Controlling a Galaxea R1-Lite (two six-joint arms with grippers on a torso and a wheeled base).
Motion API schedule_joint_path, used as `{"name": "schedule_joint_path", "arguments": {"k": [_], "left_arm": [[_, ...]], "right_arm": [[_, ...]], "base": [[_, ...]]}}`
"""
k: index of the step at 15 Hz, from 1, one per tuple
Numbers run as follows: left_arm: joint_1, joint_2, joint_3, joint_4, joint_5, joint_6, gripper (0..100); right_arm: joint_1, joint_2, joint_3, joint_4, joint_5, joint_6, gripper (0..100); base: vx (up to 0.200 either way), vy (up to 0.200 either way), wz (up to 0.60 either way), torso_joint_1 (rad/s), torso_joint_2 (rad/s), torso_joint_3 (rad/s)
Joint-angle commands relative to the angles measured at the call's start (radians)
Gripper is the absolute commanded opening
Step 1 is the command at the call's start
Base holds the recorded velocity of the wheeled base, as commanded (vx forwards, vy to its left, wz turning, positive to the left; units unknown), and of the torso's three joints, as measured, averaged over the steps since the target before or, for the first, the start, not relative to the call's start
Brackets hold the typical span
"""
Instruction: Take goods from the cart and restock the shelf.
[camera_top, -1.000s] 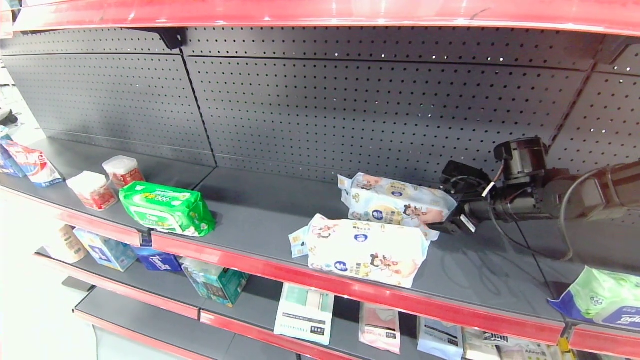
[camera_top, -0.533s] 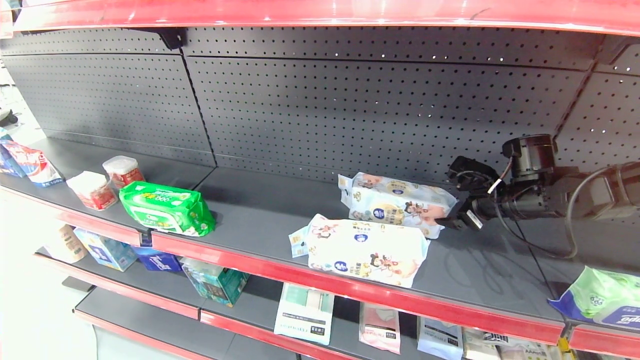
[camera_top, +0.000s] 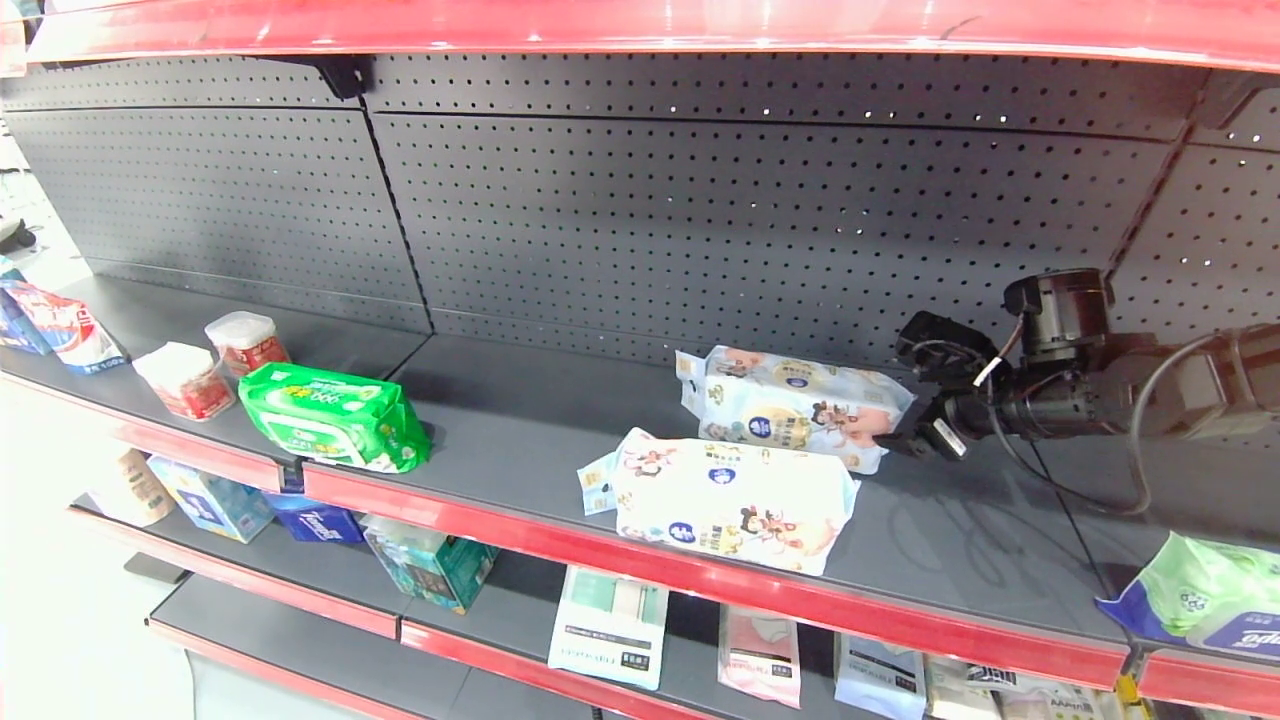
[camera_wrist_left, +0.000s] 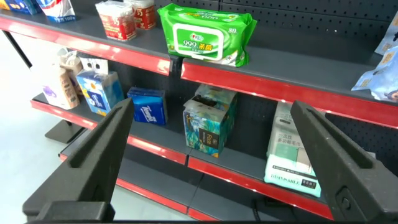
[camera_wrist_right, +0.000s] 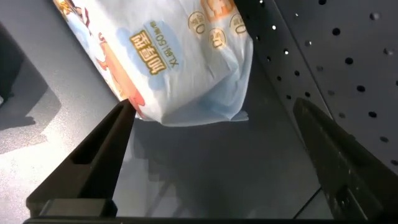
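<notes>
Soft, crinkly plastic wipes pack, pillow-shaped, on flat metal shelf. Right gripper level at pack's right end, fingers spread.

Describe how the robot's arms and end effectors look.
The right arm is dark grey metal with a cylindrical joint housing, a black cable looping beneath it and a small white tag near the wrist. The right end effector and left end effector each have two flat, black, wedge-shaped fingers.
</notes>
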Motion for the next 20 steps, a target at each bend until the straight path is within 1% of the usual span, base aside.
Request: {"name": "schedule_joint_path", "arguments": {"k": [1,10,12,15,17,19,20], "left_arm": [[0.000,0.000,0.000,0.000,0.000,0.000,100],[0.000,0.000,0.000,0.000,0.000,0.000,100],[0.000,0.000,0.000,0.000,0.000,0.000,100],[0.000,0.000,0.000,0.000,0.000,0.000,100],[0.000,0.000,0.000,0.000,0.000,0.000,100],[0.000,0.000,0.000,0.000,0.000,0.000,100],[0.000,0.000,0.000,0.000,0.000,0.000,100]], "right_arm": [[0.001,0.003,0.000,0.000,0.000,0.000,100],[0.001,0.000,0.003,-0.001,-0.038,0.042,100],[-0.012,-0.036,0.026,0.000,-0.038,0.087,100],[-0.029,-0.143,0.122,0.000,-0.038,0.220,100],[-0.042,-0.321,0.268,-0.001,-0.038,0.349,100],[-0.035,-0.473,0.362,-0.031,-0.040,0.518,100],[-0.029,-0.600,0.438,-0.078,-0.087,0.636,100]], "base": [[0.000,0.000,0.00,0.000,0.00,0.000],[0.000,0.000,0.00,0.000,0.00,0.000],[0.000,0.000,0.00,0.000,0.00,0.000],[0.000,0.000,0.00,0.000,0.00,0.000],[0.000,0.000,0.00,0.000,0.00,0.000],[0.000,0.000,0.00,0.000,0.00,0.000],[0.000,0.000,0.00,0.000,0.00,0.000]]}}
